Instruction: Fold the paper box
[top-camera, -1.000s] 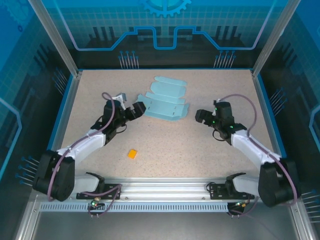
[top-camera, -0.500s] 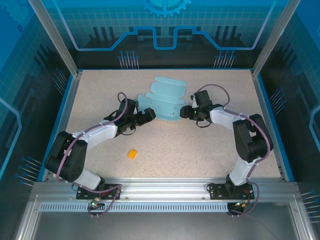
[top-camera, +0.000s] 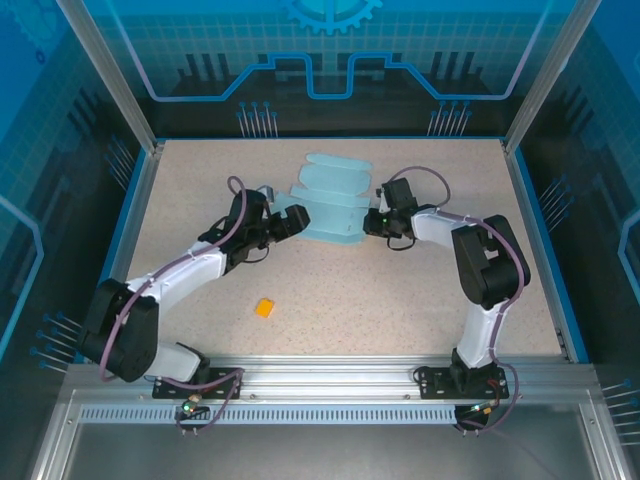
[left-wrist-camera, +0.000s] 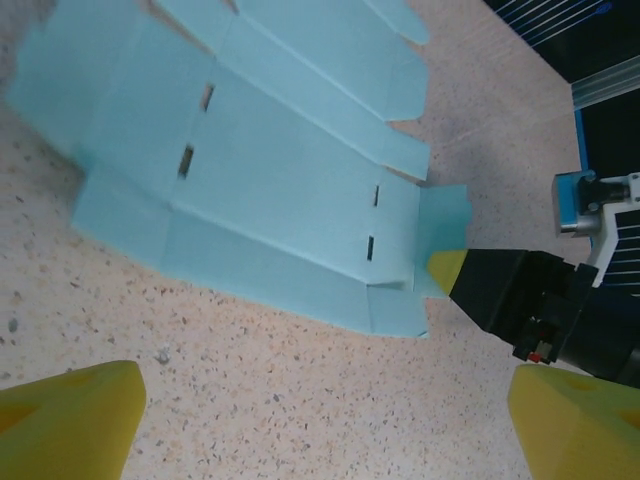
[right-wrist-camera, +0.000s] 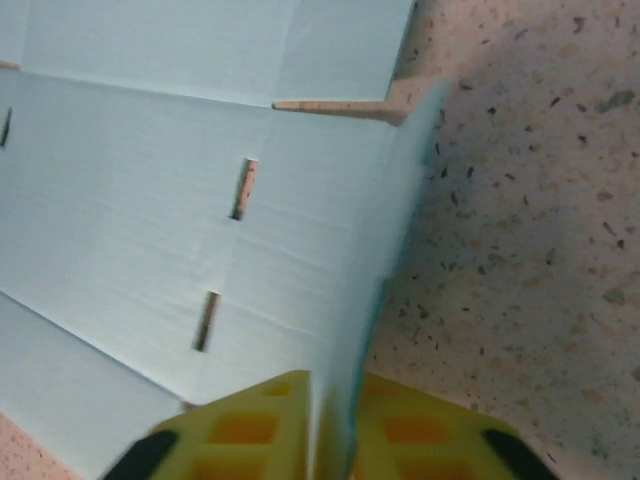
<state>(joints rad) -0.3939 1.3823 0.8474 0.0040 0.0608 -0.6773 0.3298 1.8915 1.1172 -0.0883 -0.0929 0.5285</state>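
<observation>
No words, numbers or brand marks can be read anywhere. The only sign is a light-blue gear emblem (top-camera: 330, 12), cut off by the top edge of the top view. It sits on the blue back wall (top-camera: 200, 60), above light-blue outlines drawn like circuit tracks.

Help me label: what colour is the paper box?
Pale blue paper box, best seen in left wrist view.
</observation>
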